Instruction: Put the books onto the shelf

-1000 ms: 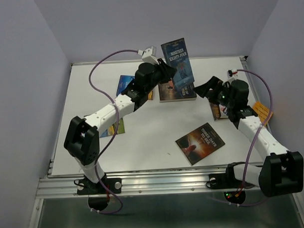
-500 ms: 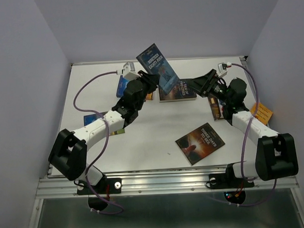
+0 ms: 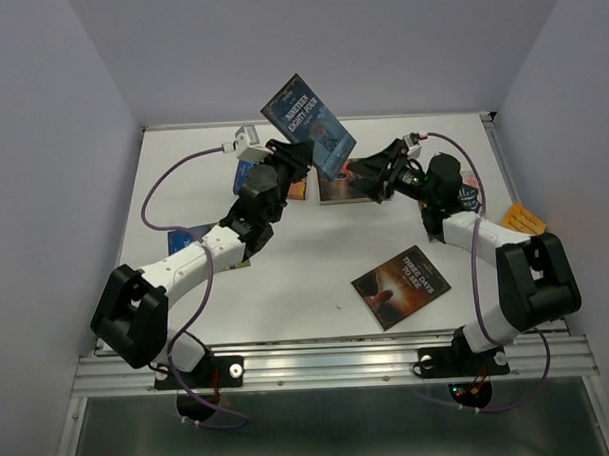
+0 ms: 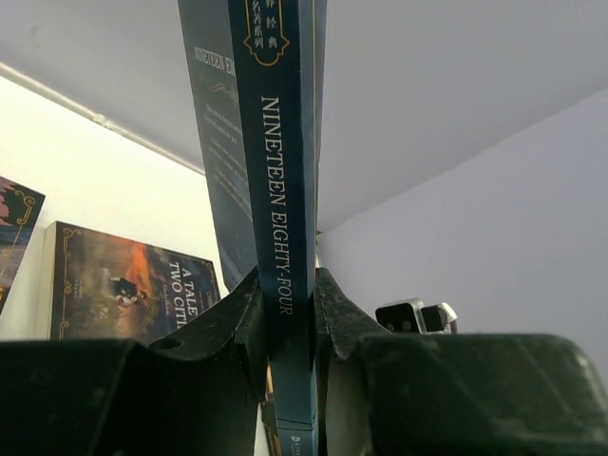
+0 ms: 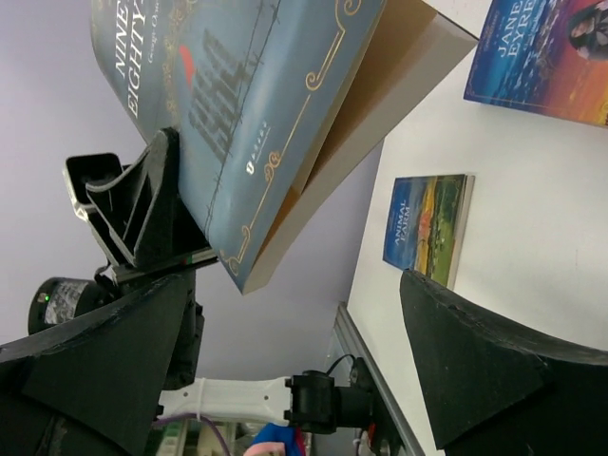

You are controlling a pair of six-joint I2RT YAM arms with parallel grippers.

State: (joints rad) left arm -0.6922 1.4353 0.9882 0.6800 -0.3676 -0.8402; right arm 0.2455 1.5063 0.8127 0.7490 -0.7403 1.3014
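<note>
White table (image 3: 287, 289) fills mid-frame of the top view. Lower centre-right: dark brown paperback (image 3: 402, 285), flat, cover up, set askew. Upper centre: A Tale of Two Cities (image 3: 333, 190), flat, part hidden. Far right edge: orange book (image 3: 521, 220). Right wrist view: Animal Farm (image 5: 429, 228) flat at centre-right, Jane Eyre (image 5: 551, 57) flat at upper right, well apart.

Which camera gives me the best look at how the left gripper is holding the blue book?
Left wrist: the blue book stands spine-on, pinched in the left gripper. The top view shows it in the air and tilted, the grip small; the right wrist shows mostly its cover.
</note>
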